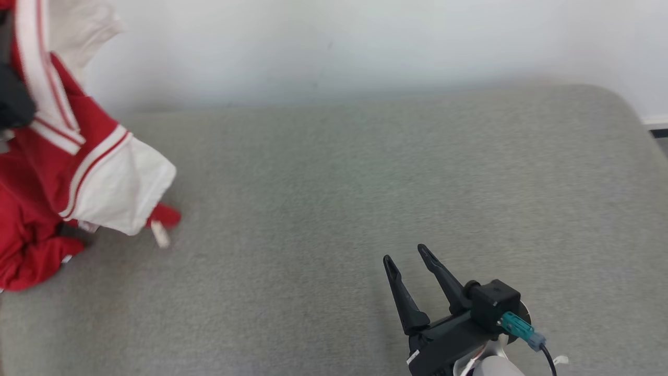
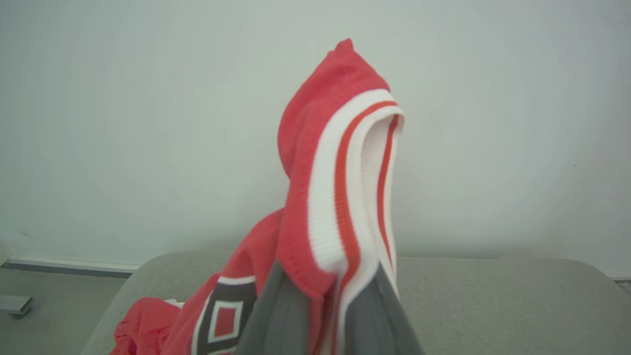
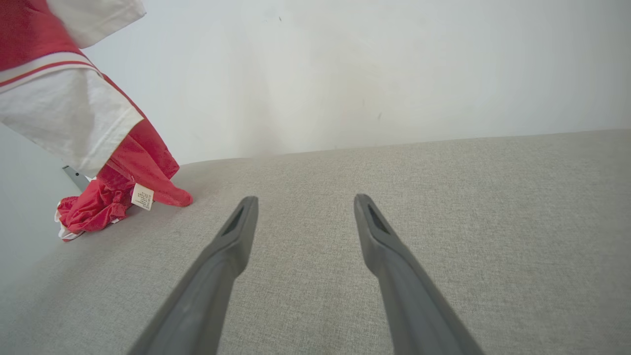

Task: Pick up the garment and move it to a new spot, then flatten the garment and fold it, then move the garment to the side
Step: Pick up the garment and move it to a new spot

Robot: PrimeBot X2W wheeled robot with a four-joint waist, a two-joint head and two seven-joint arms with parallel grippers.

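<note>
The garment point(image 1: 68, 156) is a red jersey with white sleeves and red-and-white striped trim. It hangs lifted at the far left of the grey padded surface point(image 1: 365, 183), its lower end still bunched on the surface. In the left wrist view my left gripper point(image 2: 329, 270) is shut on the garment point(image 2: 340, 162), pinching its striped ribbed edge, which stands up above the fingers. My right gripper point(image 1: 404, 253) hovers open low over the surface at the front right, holding nothing. In the right wrist view the right gripper point(image 3: 305, 198) points across bare fabric, with the garment point(image 3: 74, 113) far to its left.
A pale wall point(image 1: 365, 42) rises behind the surface. The surface's rounded right corner point(image 1: 631, 109) ends near a baseboard. A white care label point(image 3: 143, 197) dangles from the garment's lower folds. Floor point(image 2: 49, 301) shows beyond the surface's left edge.
</note>
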